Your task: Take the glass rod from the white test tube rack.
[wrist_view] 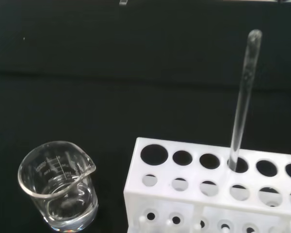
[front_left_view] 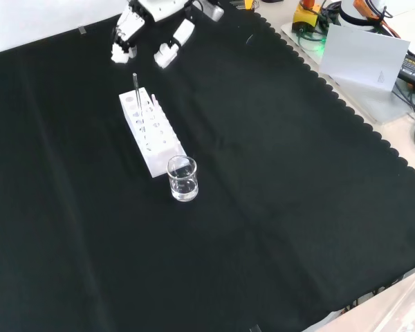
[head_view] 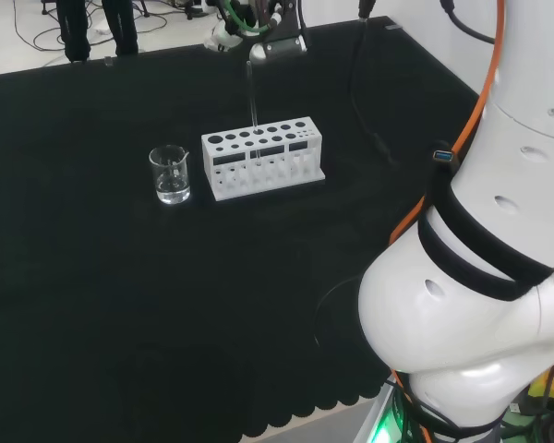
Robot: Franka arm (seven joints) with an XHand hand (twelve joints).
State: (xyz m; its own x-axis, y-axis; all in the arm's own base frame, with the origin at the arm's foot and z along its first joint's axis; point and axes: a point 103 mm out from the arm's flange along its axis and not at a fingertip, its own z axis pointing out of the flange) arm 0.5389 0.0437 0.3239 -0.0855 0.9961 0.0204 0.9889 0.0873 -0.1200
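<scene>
A: Where is the glass rod (wrist_view: 242, 104)?

B: It stands in the white test tube rack (head_view: 263, 158). It sits in one of the round holes in the top and pokes up high above it. In the wrist view the rod leans a tiny bit. Nothing holds it.

A: What does the rack look like?

B: It is a long white block with rows of round holes on top and more holes in its side. It stands on the black cloth (front_left_view: 277, 207).

A: Is anything next to the rack?

B: Yes, a small clear beaker (front_left_view: 182, 178). In the head view it stands just beside the rack's left end. In the front view it stands at the rack's near end. A little clear liquid seems to lie at the bottom. It has a small spout on its rim and marks on its side.

A: Where is the hand (front_left_view: 152, 31)?

B: In the front view it is at the top, past the far end of the rack. It hangs apart from the rod and the rack and touches nothing. In the head view the hand is at the top edge, behind the rack, with the rod's tip just below it.

A: Are the fingers (front_left_view: 167, 51) closed?

B: No. They point down and are spread out, with a gap between them. They hold nothing.

A: What is the big white shape on the right in the head view?

B: That is the robot arm (head_view: 480, 277) itself.
</scene>
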